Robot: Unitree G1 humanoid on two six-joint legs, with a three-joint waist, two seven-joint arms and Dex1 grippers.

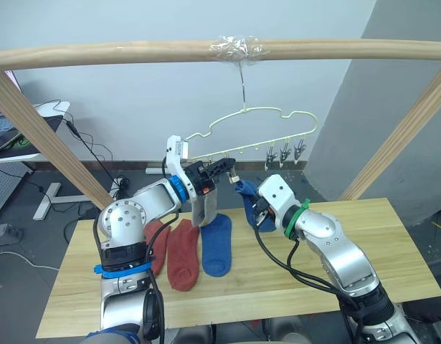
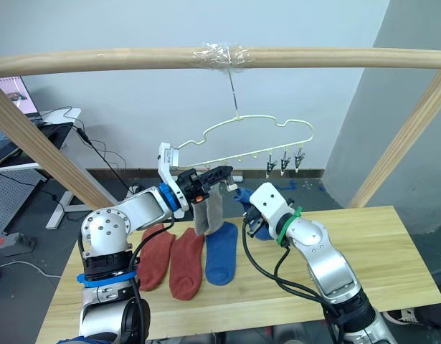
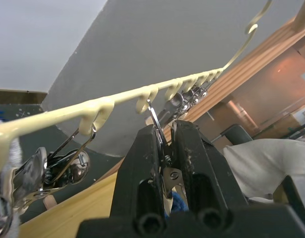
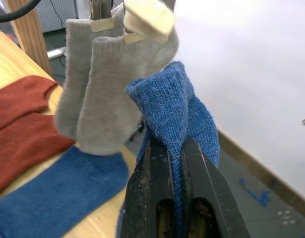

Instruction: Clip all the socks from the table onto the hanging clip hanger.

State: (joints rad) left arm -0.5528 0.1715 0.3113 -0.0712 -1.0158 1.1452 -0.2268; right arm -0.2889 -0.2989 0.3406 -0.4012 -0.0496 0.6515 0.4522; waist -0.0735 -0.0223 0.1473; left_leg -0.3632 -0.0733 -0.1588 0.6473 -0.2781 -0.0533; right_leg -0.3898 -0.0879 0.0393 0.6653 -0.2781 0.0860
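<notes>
Low centre, two rust-red socks [image 1: 176,251] and a blue sock [image 1: 217,245] lie on the table [image 1: 378,236]. Mid-frame, our right gripper [image 4: 175,163] pinches a soft, limp blue sock [image 4: 174,109]; grip near the cuff. Behind, our left gripper [image 3: 165,148] squeezes a clip [image 3: 159,130] on the clip hanger [image 1: 263,122], beside the hung grey socks [image 2: 209,208].

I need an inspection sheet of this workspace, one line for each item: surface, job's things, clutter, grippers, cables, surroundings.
Surface: light wooden table.
Job's things: two rust-red socks and one blue sock lie flat on the table; two grey socks hang clipped on the clip hanger; spare clips hang free at its far end.
Clutter: nothing seen on the table.
Grippers: left gripper, jaws pinching a metal clip; right gripper, jaws shut on a second blue sock, held up near the grey ones.
Cables: black cables along the right arm.
Surroundings: wooden pole carrying the hanger, desk behind.
</notes>
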